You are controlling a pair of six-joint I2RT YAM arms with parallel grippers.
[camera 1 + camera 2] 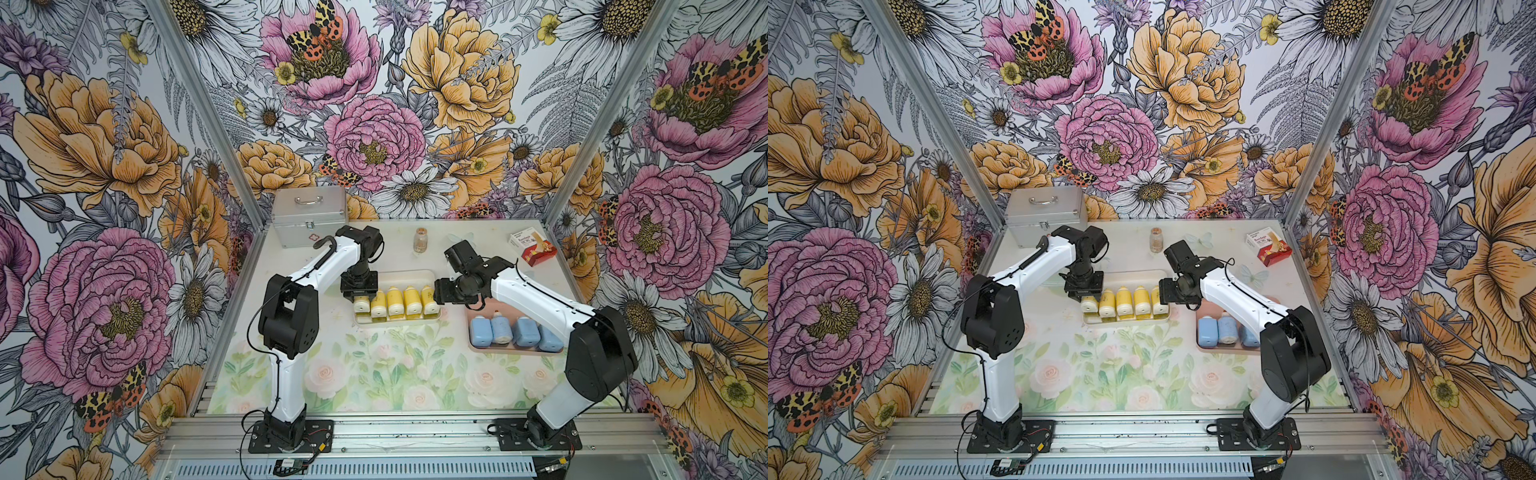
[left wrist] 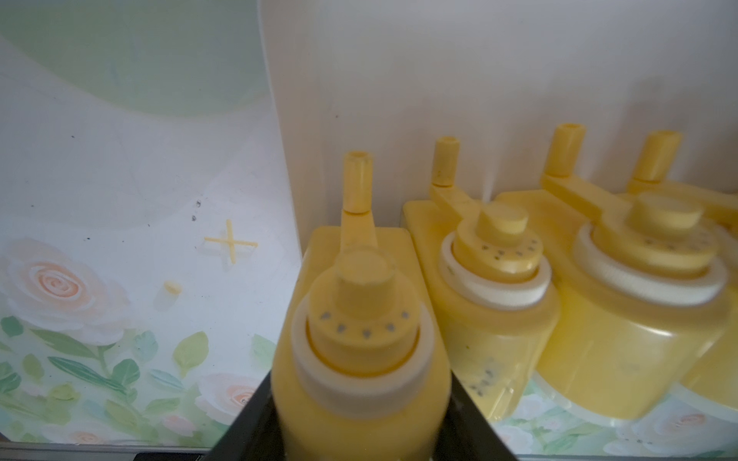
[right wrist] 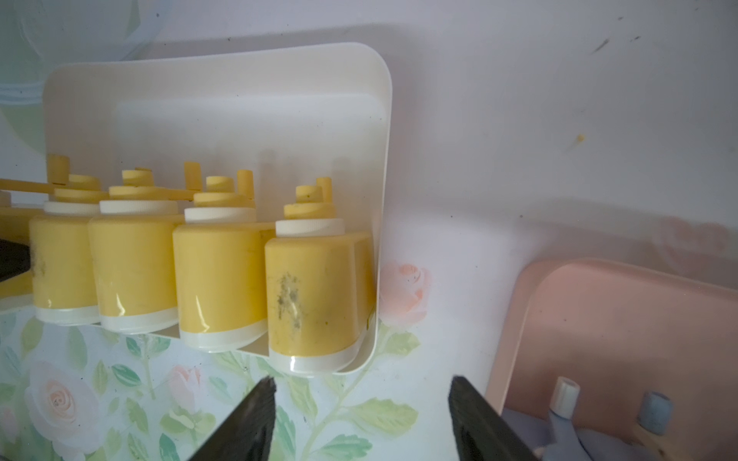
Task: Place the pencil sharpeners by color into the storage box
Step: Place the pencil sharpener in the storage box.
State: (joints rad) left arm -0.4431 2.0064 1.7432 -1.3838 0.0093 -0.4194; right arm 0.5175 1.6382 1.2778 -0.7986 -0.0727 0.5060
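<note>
Yellow pencil sharpeners [image 1: 395, 302], five of them, sit side by side in a row inside the white tray [image 1: 405, 276] near the middle of the flowered mat [image 1: 374, 374], their white ends turned toward the near rim. From where I stand, the left gripper [image 2: 362, 399] is set over the left end of that row and is clenched on the leftmost yellow sharpener [image 2: 359, 343]. In the left wrist view its black fingers [image 2: 251, 423] press against both flanks of the yellow body, though I cannot tell whether the piece rests on the tray floor or hangs just above it. The right gripper [image 3: 363, 383] hovers at the other end of the row, just beside the rightmost yellow sharpener [image 3: 315, 287], with its jaws spread apart and only the mat showing between them. Light-blue pencil sharpeners [image 1: 500, 328], four in all, sit shoulder to shoulder in the pink tray [image 1: 515, 350], which lies to the right of the white one and a little nearer, under the right arm. Toward the back of the table stand a silver case [image 1: 309, 216], a brown glass vial [image 1: 420, 240] and a small red-and-white carton [image 1: 533, 248], all apart from both trays.
</note>
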